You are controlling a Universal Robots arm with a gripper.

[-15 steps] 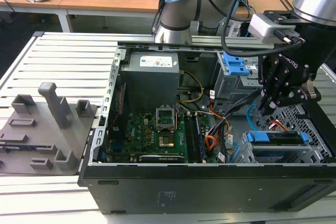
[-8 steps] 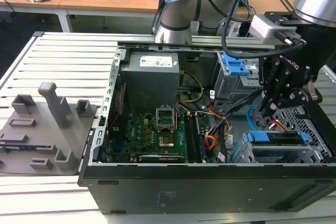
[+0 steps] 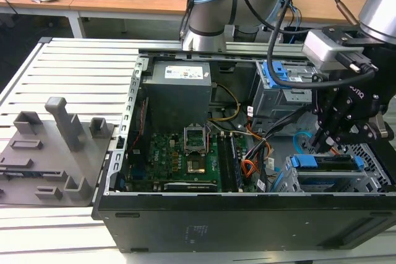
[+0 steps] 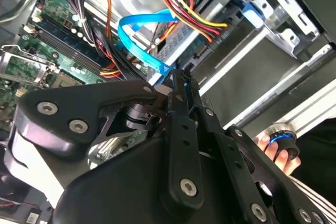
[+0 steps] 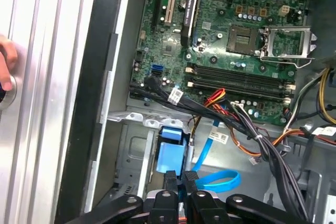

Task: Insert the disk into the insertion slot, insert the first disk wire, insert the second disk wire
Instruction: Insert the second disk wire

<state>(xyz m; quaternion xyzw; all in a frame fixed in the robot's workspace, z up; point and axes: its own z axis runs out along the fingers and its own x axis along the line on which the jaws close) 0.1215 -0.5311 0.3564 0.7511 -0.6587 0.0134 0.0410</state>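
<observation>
One claw (image 4: 178,77) pinching a blue wire (image 5: 202,153), disk (image 3: 327,164) in insertion slot (image 3: 372,178), white label (image 3: 185,72) on power supply (image 3: 179,100)

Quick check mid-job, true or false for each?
1. The tool hangs outside the computer case. False: it is inside the case, just above the disk.
2. A blue flat cable loops close to the tool. True.
3. The processor socket carries a cooler. False: it is bare.
4. A person's hand is beside the case. True.
</observation>
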